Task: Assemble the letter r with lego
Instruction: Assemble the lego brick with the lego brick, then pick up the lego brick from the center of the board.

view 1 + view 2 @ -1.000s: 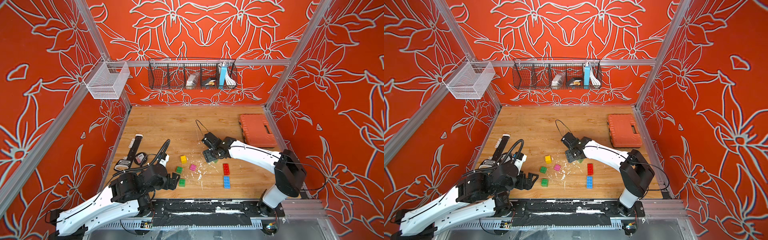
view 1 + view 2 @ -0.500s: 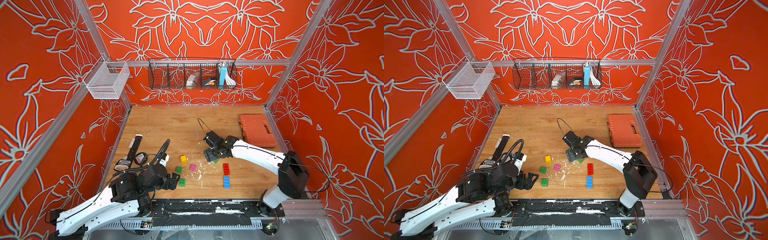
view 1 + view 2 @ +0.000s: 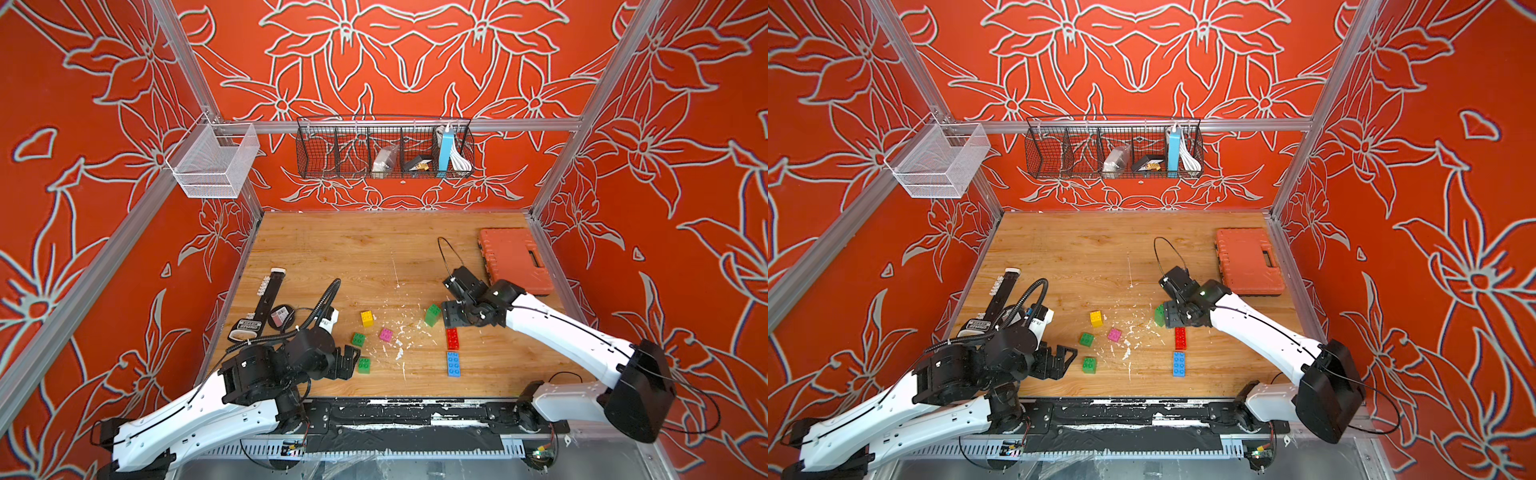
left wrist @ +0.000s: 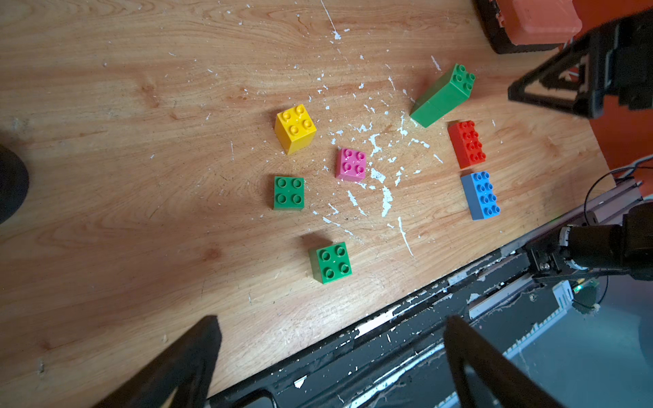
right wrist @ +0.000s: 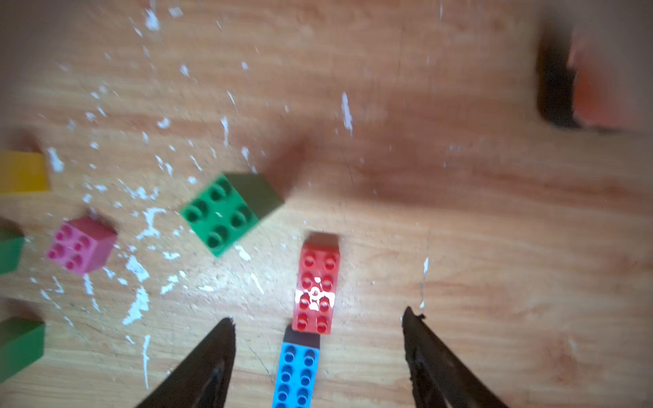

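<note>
Right gripper (image 5: 318, 315): my jaws stand apart and empty, low over the table (image 5: 477, 219)
Left gripper (image 4: 334, 319): spread wide, empty, farther from the long bricks than my right
Red brick (image 5: 316, 282): flat just ahead of my right jaws, long axis running between them, so I judge they would close across its narrow width
Blue brick (image 5: 296, 374): in line with red, end to end
Green stack (image 5: 226, 212): two cubes joined, beside red, not touching
Surfaces: glossy studded plastic on scuffed, white-flecked wood

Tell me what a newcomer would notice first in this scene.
Bright lego bricks lie scattered over the near half of the wooden table, against loud red floral walls. A green two-brick stack stands beside the open right gripper, with an orange case at the far right.
</note>
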You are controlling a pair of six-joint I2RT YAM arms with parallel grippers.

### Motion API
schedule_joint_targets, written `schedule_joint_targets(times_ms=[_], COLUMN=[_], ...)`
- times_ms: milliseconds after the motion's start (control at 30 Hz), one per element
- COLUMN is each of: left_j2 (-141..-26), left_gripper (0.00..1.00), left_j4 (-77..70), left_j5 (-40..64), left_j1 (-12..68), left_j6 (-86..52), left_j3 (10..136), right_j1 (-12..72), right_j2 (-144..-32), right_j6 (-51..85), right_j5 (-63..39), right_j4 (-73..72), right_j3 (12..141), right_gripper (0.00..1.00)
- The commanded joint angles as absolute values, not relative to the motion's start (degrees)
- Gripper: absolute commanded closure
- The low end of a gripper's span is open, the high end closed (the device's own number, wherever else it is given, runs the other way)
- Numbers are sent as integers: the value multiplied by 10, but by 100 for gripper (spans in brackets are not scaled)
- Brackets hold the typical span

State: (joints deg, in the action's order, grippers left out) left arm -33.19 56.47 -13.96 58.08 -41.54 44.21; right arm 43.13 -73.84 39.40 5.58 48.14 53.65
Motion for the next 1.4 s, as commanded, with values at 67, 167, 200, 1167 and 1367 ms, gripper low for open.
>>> schedule_joint_targets(times_ms=[67,167,200,1167,1367], left_j2=[-337,-343,-345,-348,-350], left_gripper=[1,1,1,1,1], left_j4=[569,579,581,581,595], left_j5=[-146,-149,-150,-143,-139], left_j1=[584,584,584,584,585], left_j6=[-407,-401,-400,-408,-416], left_j3=[456,466,468,465,474], right_j1=[431,431,430,405,406], right_j2=[-743,-763,-775,-860,-779], right_j6=[435,425,421,389,389], right_j5=[-26,-31,-33,-3,-1], right_j4=[449,427,424,404,462], right_j3=[451,438,441,471,448], right_gripper=[27,28,28,85,100])
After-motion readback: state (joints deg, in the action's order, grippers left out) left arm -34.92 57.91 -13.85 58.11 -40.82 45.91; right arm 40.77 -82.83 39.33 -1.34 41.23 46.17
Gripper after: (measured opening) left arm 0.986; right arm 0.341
